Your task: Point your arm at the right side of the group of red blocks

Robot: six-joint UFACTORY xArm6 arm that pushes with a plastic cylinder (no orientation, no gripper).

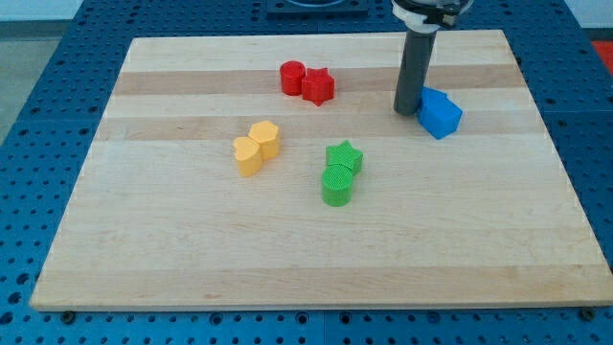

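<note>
Lowest in the frame, a little right of centre, sit the two green blocks: a green cylinder [337, 185] with a green star [344, 156] touching it just above. Left of them, at about mid-frame, a yellow pair stands touching: a yellow heart-like block [248, 155] and, up and to its right, a yellow hexagon-like block [265, 139].

Further up, in the upper right, two blue blocks [440, 113] of chunky, angular shape lie touching on the bench [192, 249]. My tip [408, 111] rests on the wood right against that pair's left side, apparently touching it. The tool is a plain rod with nothing to clench or release, so it grasps nothing.

Furthest back, in the upper middle of the frame, is the group the task names: a red cylinder [292, 78] with a red star [318, 86] touching it on the right.

By my reading the task is not yet done. My tip stands well apart from the red star, off to its right and slightly lower in the frame. It is on the correct side of the group already, with bare wood between. What is left is a slide toward the frame's left and a touch upward, stopping just beside the red star's right edge without nudging it.
</note>
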